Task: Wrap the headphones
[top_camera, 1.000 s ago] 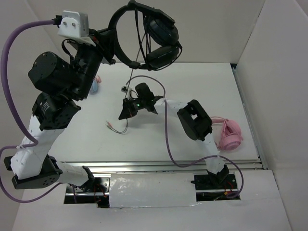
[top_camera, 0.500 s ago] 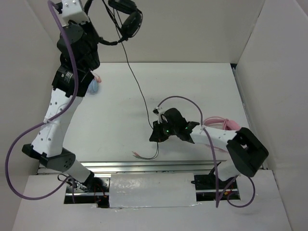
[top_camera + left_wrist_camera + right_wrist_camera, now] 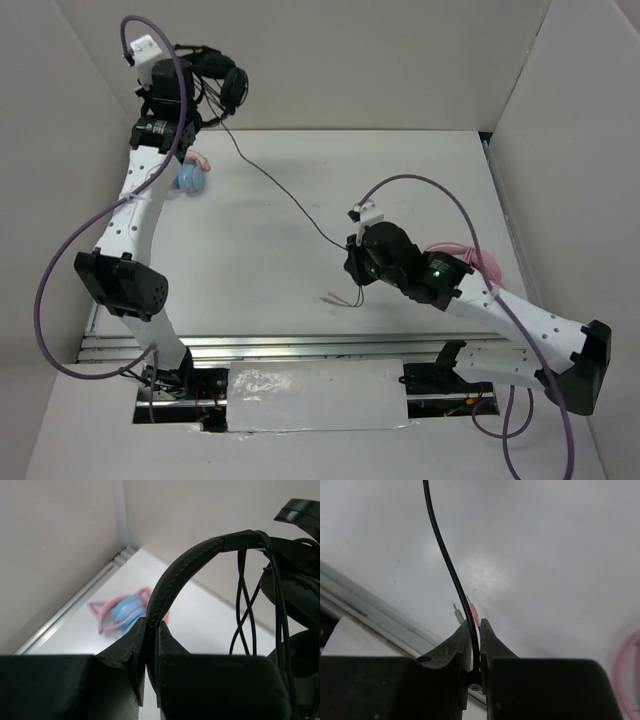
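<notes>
The black headphones (image 3: 222, 84) hang at the far left, held high by my left gripper (image 3: 185, 95). In the left wrist view the left gripper (image 3: 151, 630) is shut on the headband (image 3: 185, 567), with cable loops (image 3: 245, 610) beside the earcups. The thin black cable (image 3: 280, 190) runs taut from the headphones across the table to my right gripper (image 3: 357, 272). In the right wrist view the right gripper (image 3: 475, 627) is shut on the cable (image 3: 445, 555). The reddish plug (image 3: 473, 613) and a green plug (image 3: 457, 614) lie just past the fingertips; the plugs also show from above (image 3: 335, 297).
Light blue and pink headphones (image 3: 190, 178) lie on the table at the far left under my left arm, also in the left wrist view (image 3: 125, 612). Pink headphones (image 3: 485, 262) lie at the right behind my right arm. White walls close the back and sides.
My left arm has swung the headphones further to the far left and back. My right gripper has slid right and nearer with the cable, which is now stretched straighter.
</notes>
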Tool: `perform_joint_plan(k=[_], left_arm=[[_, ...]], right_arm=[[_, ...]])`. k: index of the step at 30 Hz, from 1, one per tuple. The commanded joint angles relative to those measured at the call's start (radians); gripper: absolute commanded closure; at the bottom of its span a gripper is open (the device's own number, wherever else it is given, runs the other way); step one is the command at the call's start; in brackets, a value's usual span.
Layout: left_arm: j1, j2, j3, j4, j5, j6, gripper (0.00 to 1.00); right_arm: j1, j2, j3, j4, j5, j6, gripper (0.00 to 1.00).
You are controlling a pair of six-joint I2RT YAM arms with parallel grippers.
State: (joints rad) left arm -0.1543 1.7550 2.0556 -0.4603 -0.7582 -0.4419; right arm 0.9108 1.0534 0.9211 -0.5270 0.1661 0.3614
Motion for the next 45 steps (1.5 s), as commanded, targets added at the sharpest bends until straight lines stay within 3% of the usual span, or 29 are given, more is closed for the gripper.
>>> perform_joint_plan(k=[1, 3, 7, 14, 18, 25, 34, 40, 45], left_arm=[[-0.014, 0.011, -0.084, 0.069, -0.013, -0.047, 1.0], [-0.033, 0.006, -0.193, 0.097, -0.02, -0.026, 1.0], [-0.074, -0.037, -0.386, 0.213, -0.003, 0.025, 1.0], [-0.149, -0.029, -0.554, 0.279, 0.143, 0.104, 1.0], [-0.263, -0.057, -0.689, 0.362, 0.174, 0.221, 1.0], [-0.45, -0.15, -0.87, 0.486, 0.382, 0.354, 1.0], [-0.707, -0.44, -1.121, 0.534, 0.411, 0.382, 1.0], [-0.82, -0.595, -1.164, 0.422, 0.333, 0.396, 1.0], [-0.869, -0.684, -1.18, 0.373, 0.365, 0.393, 1.0]], right_arm=[[0.031, -0.036, 0.168, -0.179, 0.292, -0.05, 1.0], [0.059, -0.032, 0.26, -0.217, 0.357, -0.102, 1.0], [0.118, -0.024, 0.372, -0.167, 0.627, -0.264, 1.0], [0.192, -0.038, 0.479, 0.129, 0.708, -0.608, 1.0], [0.197, -0.027, 0.499, 0.294, 0.641, -0.761, 1.0], [0.108, 0.051, 0.607, 0.341, 0.507, -0.863, 1.0], [-0.228, 0.18, 0.687, 0.278, 0.184, -0.808, 1.0], [-0.415, 0.258, 0.671, 0.266, -0.023, -0.744, 1.0], [-0.542, 0.316, 0.619, 0.297, -0.161, -0.696, 1.0]])
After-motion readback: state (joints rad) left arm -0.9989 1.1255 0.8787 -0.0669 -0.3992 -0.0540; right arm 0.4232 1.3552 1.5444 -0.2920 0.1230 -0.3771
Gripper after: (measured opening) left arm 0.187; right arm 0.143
